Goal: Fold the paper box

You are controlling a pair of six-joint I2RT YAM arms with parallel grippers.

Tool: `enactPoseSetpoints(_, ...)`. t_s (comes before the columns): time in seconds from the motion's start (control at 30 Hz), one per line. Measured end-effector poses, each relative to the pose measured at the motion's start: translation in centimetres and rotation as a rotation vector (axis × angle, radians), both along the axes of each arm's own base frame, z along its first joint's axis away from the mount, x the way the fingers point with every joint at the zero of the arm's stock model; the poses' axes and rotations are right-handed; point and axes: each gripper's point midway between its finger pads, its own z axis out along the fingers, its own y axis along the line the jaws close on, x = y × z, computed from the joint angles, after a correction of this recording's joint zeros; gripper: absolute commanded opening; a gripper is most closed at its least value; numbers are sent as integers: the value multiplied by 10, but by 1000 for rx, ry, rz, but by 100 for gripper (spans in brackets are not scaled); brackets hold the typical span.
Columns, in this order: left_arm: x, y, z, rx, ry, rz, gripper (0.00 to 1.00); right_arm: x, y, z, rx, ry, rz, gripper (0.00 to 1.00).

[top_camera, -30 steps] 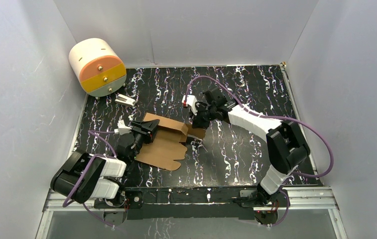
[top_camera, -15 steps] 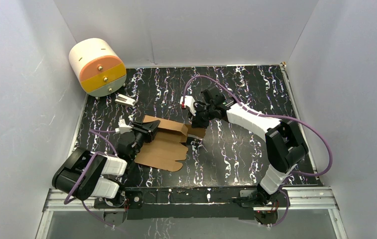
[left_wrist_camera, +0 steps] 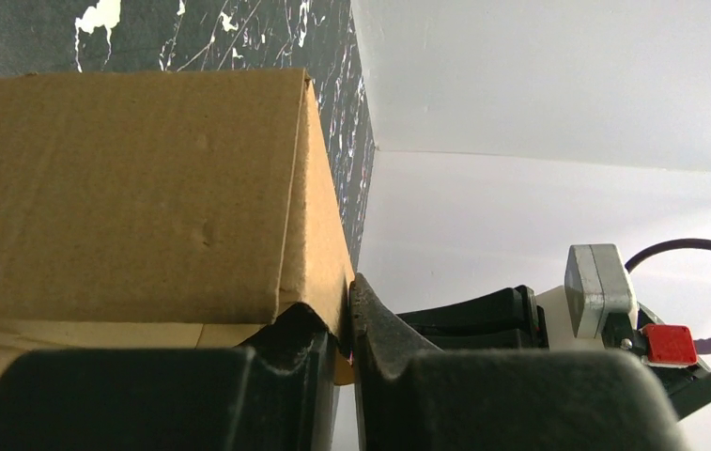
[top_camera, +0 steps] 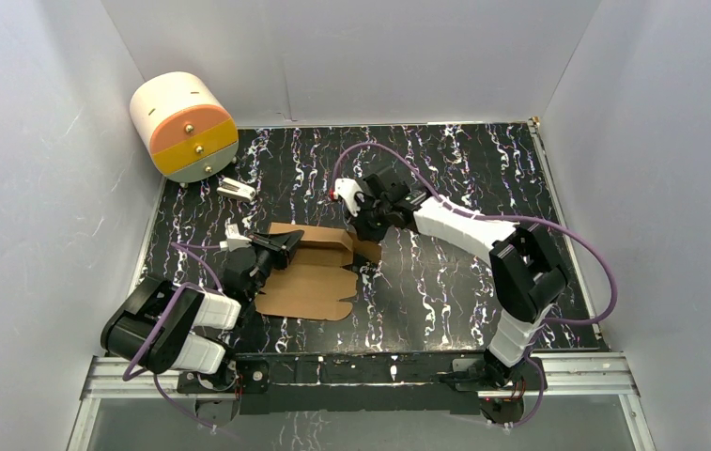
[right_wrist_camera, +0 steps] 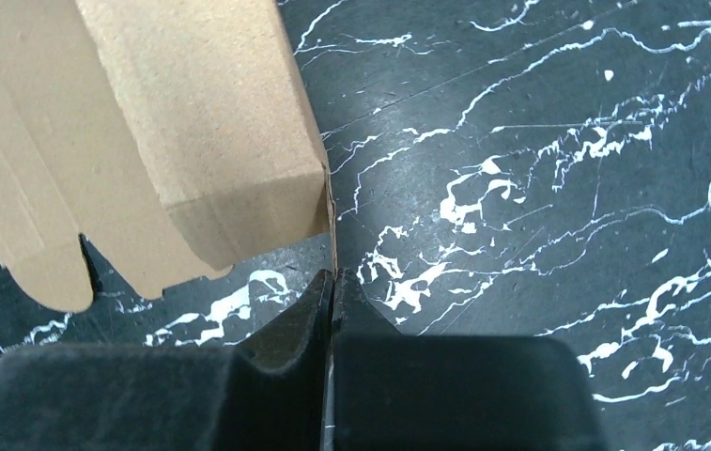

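Left hand [top_camera: 292,238] clamped on the raised fold at the left end of the paper box [top_camera: 306,287], cardboard pinched thin between its fingertips. Behind and further left, well apart, a cream, orange and yellow drawer unit [top_camera: 182,127] against the wall; a small white clip [top_camera: 237,190] just in front of it. Brown sheet flat on the black marbled worktop [top_camera: 445,169], flaps toward the near edge, far strip folded upright. Right hand [top_camera: 363,233] pressed together on the box's right corner edge, its purple cable [top_camera: 370,150] looping above.
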Motion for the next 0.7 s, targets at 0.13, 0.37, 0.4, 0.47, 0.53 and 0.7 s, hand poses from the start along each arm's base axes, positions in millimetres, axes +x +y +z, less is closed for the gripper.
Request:
enactPoseSetpoints(0.13,0,0,0,-4,2,0,6,2,2,0,-13,15,-116,9)
enactPoseSetpoints(0.37,-1,-2,4,-5,-10,-4,5,7,8,4,-17,61,-319,11)
enactPoseSetpoints(0.4,-2,-3,4,-4,-13,-7,5,8,9,4,-18,68,-344,11)
enactPoseSetpoints(0.47,-2,-5,5,-3,-17,-9,5,10,9,5,-22,80,-399,13)
enactPoseSetpoints(0.53,-2,-5,5,1,-21,-10,5,12,9,6,-20,90,-447,13)
enactPoseSetpoints(0.7,-4,-10,7,8,-32,-16,5,12,11,9,11,134,-545,15)
